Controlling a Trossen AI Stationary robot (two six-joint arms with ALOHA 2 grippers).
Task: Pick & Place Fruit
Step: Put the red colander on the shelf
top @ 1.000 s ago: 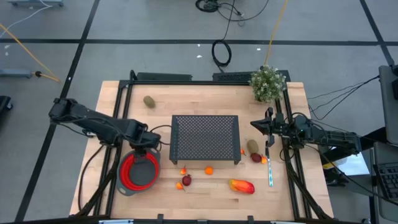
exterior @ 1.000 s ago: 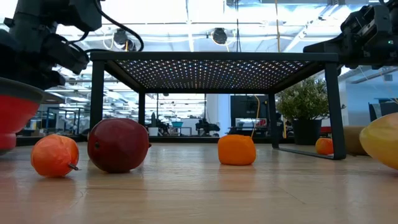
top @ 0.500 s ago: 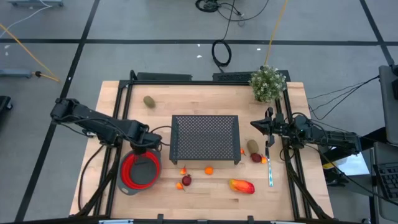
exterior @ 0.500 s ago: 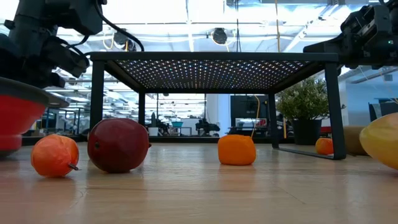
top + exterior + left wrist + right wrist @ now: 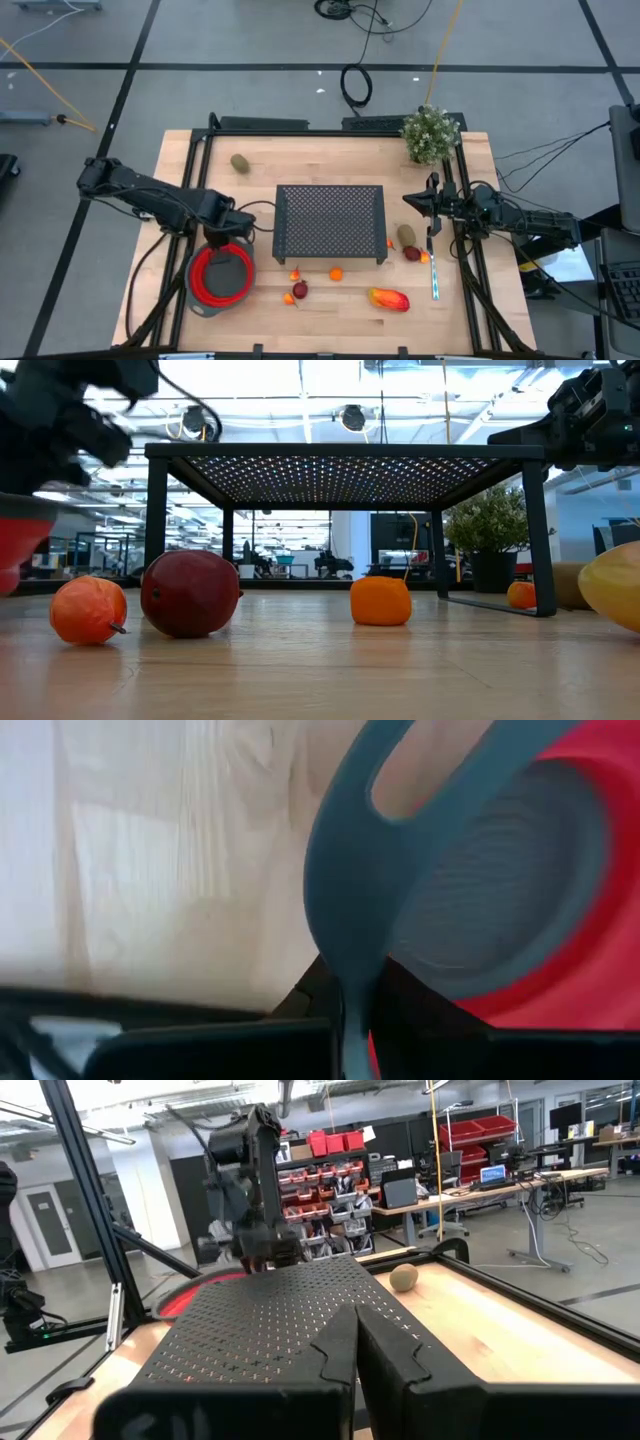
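I have the left pincer [image 5: 226, 233] clenched on the blue-grey handle tab of the red collapsible silicone colander [image 5: 222, 281], which sits in the lower left of the high view; the left wrist view shows that tab [image 5: 345, 920] running straight down between my dark fingers. The right pincer [image 5: 432, 207] is clenched on nothing, parked at the right edge of the pale wooden worktop [image 5: 330, 318], just above the thin pale-handled utensil [image 5: 436, 275].

No fruit has gone anywhere that I can see: the colander looks bare inside, and every piece lies loose on the wood. One brown oval [image 5: 240, 162] sits alone in the upper left of the worktop. The other brown oval [image 5: 406, 235] and a dark red piece [image 5: 412, 253] lie right of the black perforated metal rack [image 5: 330, 222] that stands at the centre. Below the rack are a small orange ball [image 5: 336, 273], a second dark red piece [image 5: 300, 289] with another small orange piece close against it, and the long red-orange-yellow fruit [image 5: 389, 299] lower centre-right. A leafy green potted plant [image 5: 431, 133] stands in the upper right corner.

My judgement: I am only positioning the container, so the whole pick-and-place run is left
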